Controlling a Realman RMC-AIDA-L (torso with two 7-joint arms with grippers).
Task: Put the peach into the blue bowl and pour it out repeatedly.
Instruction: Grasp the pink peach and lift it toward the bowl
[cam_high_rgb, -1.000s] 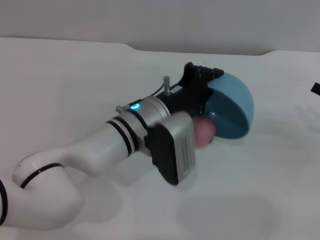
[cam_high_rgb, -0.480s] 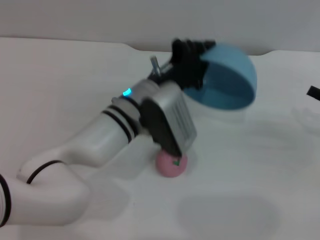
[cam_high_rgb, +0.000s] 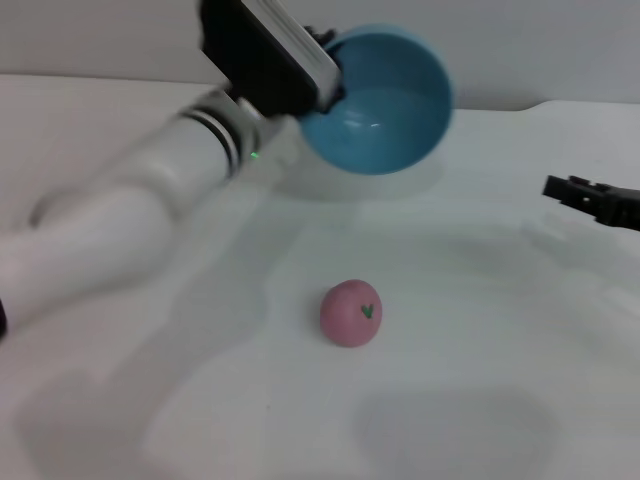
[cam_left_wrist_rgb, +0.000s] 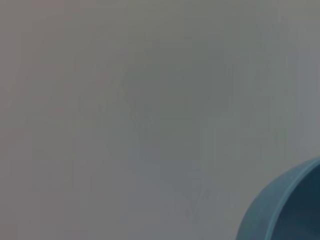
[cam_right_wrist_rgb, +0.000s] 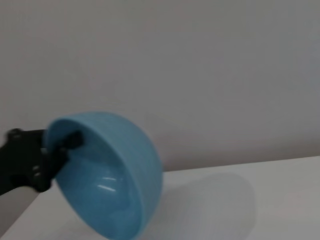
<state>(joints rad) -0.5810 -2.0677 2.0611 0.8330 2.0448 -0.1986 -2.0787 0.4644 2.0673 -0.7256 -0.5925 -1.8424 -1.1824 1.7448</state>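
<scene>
- peach (cam_high_rgb: 350, 313): pink ball, small dark stem mark facing the head camera, sitting on the white table (cam_high_rgb: 480, 400), near the middle of the head view. Nothing touches it.
- peach is outside the bowl, well apart from it, closer to the robot than the bowl.
- blue bowl (cam_high_rgb: 378, 98): held up off the table at the far side, tipped so the open mouth faces toward the robot and down; glossy inside visible, nothing in it.
- right wrist view shows the same bowl (cam_right_wrist_rgb: 107, 175) from the side, tilted, pale blue outside, shiny inside, in front of a plain grey wall (cam_right_wrist_rgb: 200, 65).
- left wrist view catches only a curved piece of the bowl rim (cam_left_wrist_rgb: 285, 205) at one corner, rest is blank grey.
- left gripper (cam_high_rgb: 322, 92): at the bowl's rim on the robot's left side, black fingers (cam_right_wrist_rgb: 60, 145) pinching the rim, one inside and one outside as seen from the right wrist view. Jaws closed down onto the bowl wall, only the rim thickness between them.
- left arm (cam_high_rgb: 150, 200): white with black bands, runs from the lower left of the head view up to the bowl.
- right gripper (cam_high_rgb: 595, 198): black tip poking in at the right edge of the head view, above the table, well apart from the peach and the bowl, holding nothing; cannot tell how far its jaws are open.
</scene>
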